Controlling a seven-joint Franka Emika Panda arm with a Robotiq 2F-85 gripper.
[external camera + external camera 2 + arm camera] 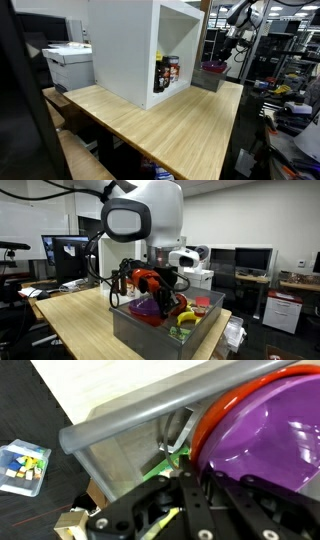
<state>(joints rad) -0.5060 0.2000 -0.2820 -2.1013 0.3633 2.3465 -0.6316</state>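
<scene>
bin (140,335) grey | bowl (262,450) purple | table (180,125) pale wood-grain

exterior: far, along table (180,115) | exterior: near bin (150,335), shared | wrist: close above bin rim

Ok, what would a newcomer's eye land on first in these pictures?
The big white robot arm fills an exterior view, its jaws shut low over a grey bin at the table's end. In the bin sit a purple bowl inside an orange bowl and a banana. In an exterior view a tall white cubby holding jars stands on the wooden table.
</scene>
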